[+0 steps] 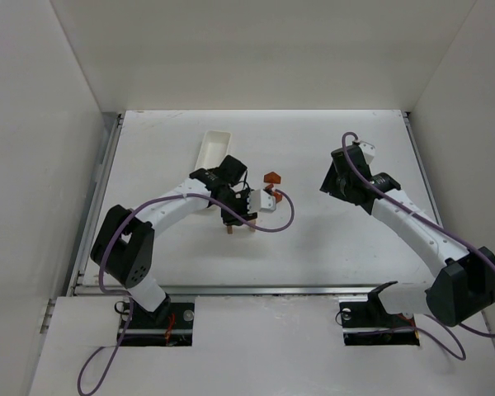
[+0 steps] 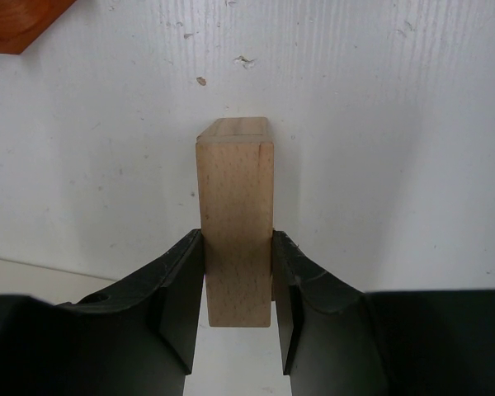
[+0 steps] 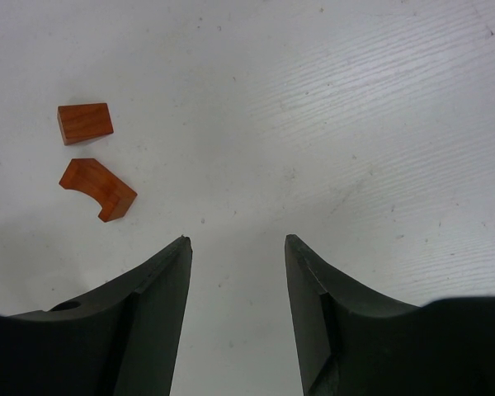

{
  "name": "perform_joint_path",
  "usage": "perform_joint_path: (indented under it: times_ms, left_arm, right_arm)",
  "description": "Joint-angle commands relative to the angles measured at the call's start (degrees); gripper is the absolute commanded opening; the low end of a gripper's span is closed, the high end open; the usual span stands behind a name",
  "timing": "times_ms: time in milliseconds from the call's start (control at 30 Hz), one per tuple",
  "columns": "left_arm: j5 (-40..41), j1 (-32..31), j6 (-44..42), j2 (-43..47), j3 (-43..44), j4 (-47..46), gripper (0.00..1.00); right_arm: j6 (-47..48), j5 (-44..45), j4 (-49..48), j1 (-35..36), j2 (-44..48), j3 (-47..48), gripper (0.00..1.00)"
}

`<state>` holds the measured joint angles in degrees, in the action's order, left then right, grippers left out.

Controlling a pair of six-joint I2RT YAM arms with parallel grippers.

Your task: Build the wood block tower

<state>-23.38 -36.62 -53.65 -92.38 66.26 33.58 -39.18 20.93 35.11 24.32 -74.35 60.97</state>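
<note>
Gripping smooth tan rectangular wood block (image 2: 235, 181): left end effector (image 2: 238, 252).

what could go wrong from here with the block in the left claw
1. The left claw pinches the tan block near one end only, with much of it sticking out past the fingertips, so it may tip or twist on release.
2. An orange piece lies nearby on the table; a careless move could knock it.
3. The right claw hangs open and empty, away from the block, so that claw doesn't steady it.
</note>
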Motion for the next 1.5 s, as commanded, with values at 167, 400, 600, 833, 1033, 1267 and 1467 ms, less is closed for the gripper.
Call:
perform_joint_path:
  times_ms: [167,400,600,833,1033,1267,1467]
  left_arm:
    - [-0.71,0.41,0.56,2.99,-0.43,-0.27,0.02]
    - [-0.71,0.94,0.56,3.52,-0.96,-0.27,0.02]
    - [-1.23,0.94,1.09,3.52,-0.96,-0.27,0.02]
    - [-1.85,0.94,1.62,3.52,-0.96,-0.27,0.02]
    - [-1.85,0.94,1.62,3.52,-0.96,-0.27,0.02]
    - [-1.32,0.94,1.62,3.52,-0.96,-0.80,0.05]
    - [-1.32,0.94,1.62,3.52,-1.48,-0.80,0.06]
  right_arm:
    - [0.77,-0.19,-2.86,-0.32,0.17,0.64,0.55]
    - [0.77,-0.19,-2.86,-0.32,0.17,0.64,0.55]
    - [0.77,-0.19,-2.86,-0.32,0.17,0.64,0.55]
    - [0.77,-0.19,-2.86,-0.32,0.17,0.64,0.55]
    - [1.29,-0.19,-2.86,-0.32,0.17,0.64,0.55]
    - [1.30,-0.71,-2.86,-0.32,0.17,0.64,0.55]
    - [1.30,-0.71,-2.86,-0.32,0.17,0.64,0.55]
